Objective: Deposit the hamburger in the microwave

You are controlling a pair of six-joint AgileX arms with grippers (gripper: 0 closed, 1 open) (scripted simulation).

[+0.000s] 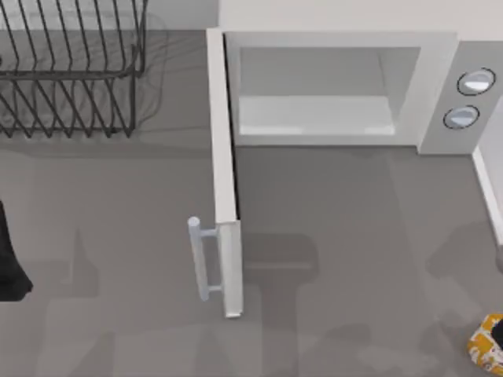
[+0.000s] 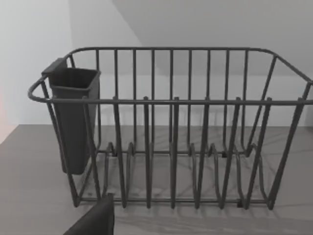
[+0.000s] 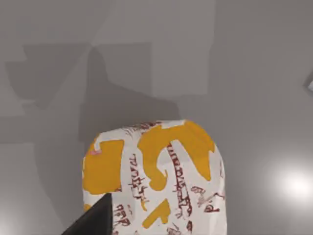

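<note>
The hamburger (image 1: 487,345) lies at the table's near right corner, well apart from the microwave (image 1: 346,86). Going left to right: my left arm is parked at the left edge, facing the wire rack (image 2: 171,132); the microwave door (image 1: 224,181) stands swung open; my right gripper hangs just over the hamburger (image 3: 154,178), clearly the nearer arm. Its fingers do not grip it yet.
</note>
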